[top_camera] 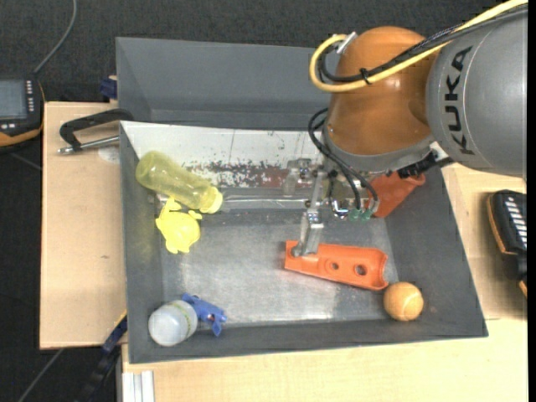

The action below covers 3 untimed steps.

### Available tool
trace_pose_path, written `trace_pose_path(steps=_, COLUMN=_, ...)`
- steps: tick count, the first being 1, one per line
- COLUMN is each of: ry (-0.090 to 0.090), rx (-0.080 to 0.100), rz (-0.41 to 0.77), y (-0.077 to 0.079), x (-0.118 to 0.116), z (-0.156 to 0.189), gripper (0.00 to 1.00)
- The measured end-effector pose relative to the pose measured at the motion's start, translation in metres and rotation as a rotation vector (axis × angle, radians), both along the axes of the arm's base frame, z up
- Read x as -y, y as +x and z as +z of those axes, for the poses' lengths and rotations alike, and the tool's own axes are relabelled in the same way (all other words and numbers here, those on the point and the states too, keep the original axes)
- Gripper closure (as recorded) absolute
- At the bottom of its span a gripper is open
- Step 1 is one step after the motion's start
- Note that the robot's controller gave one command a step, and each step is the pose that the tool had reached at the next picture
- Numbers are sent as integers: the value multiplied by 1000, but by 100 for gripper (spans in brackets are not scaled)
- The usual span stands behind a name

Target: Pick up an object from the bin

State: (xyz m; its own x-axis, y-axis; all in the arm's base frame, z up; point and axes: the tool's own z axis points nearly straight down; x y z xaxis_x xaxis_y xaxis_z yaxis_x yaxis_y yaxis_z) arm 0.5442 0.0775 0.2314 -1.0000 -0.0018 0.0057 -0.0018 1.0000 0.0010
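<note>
The grey bin (251, 74) sat on a pale bench (79, 224), its scuffed floor speckled dark along the far wall. The tool (308, 239) hung at the left end of a flat orange piece with holes (339, 266), mid-right in the bin. The arm (477, 82) hid the tool's upper part, and I could not tell whether it stood open or closed.

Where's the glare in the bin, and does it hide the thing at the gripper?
Camera view: a pale sheen lies on the bin floor left of the gripper, and speckled reflections streak the back wall; the flat orange holed piece at the gripper's tip is clear of both.
</note>
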Motion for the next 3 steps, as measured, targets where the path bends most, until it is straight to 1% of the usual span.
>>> trace_pose_path(steps=1, ry=1, rx=9, rz=-1, y=2, x=0, z=5, gripper=0)
trace_pose_path(steps=2, ry=3, rx=15, rz=60, y=-4, x=11, z=-11, gripper=0)
trace_pose_path(steps=3, ry=0, rx=14, rz=333, y=-10, x=26, z=-78, gripper=0)
